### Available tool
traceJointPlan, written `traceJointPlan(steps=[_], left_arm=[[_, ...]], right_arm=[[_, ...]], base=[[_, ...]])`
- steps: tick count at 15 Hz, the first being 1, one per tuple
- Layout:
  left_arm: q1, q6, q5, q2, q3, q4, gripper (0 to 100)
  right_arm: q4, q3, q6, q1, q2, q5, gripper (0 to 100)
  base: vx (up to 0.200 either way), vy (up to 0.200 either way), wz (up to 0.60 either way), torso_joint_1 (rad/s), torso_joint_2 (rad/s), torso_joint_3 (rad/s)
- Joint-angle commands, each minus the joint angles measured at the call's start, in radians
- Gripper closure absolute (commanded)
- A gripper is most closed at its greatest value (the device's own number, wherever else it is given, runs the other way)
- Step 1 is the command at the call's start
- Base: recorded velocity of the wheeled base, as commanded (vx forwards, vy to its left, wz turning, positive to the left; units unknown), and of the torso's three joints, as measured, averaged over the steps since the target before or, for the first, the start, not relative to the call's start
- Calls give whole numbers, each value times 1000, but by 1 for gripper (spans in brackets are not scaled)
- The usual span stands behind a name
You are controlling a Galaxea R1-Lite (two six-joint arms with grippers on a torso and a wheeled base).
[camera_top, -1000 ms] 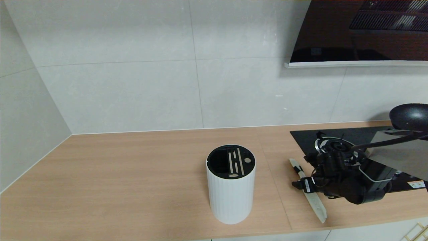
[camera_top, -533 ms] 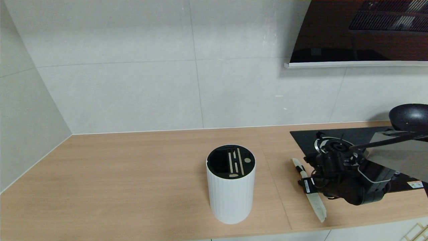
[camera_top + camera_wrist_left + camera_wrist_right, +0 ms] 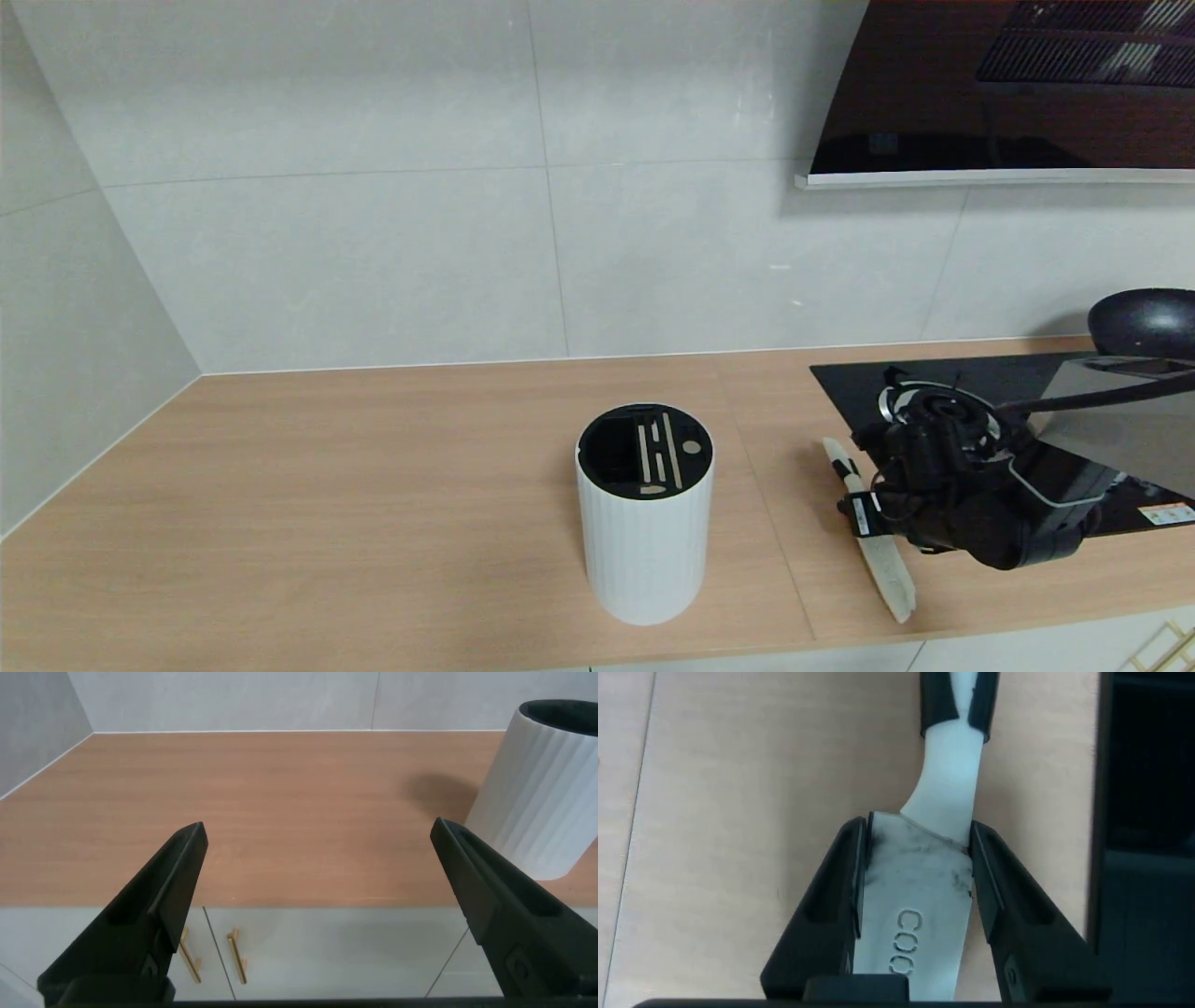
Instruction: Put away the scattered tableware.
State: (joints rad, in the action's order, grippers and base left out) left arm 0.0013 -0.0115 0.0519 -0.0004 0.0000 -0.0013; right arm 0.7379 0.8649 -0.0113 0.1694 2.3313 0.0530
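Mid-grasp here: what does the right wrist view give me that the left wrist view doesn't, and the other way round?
Right wrist view only: the right gripper shut on the white knife, and the edge of the black hob. Left wrist view only: the left gripper, open and empty, the white ribbed holder, and the cabinet handles under the front edge. Both: the wooden countertop.

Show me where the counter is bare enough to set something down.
Widest bare stretch: the counter from its left end to the white holder. A narrower bare strip lies between the holder and the knife. Crowded on the right: the right gripper clamps the knife beside the hob.
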Motion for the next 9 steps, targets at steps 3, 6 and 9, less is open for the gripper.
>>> traceJointPlan(steps=[3, 6, 9], left_arm=[[0, -1, 0, 0, 0, 0, 0], [0, -1, 0, 0, 0, 0, 0], [0, 7, 0, 0, 0, 0, 0]], right_arm=[[-9, -23, 2, 55, -225, -1, 100], [-15, 11, -3, 84, -323, -1, 100], [-110, 111, -6, 121, -417, -7, 100]], base=[[0, 0, 0, 0, 0, 0], [0, 0, 0, 0, 0, 0], [0, 0, 0, 0, 0, 0]])
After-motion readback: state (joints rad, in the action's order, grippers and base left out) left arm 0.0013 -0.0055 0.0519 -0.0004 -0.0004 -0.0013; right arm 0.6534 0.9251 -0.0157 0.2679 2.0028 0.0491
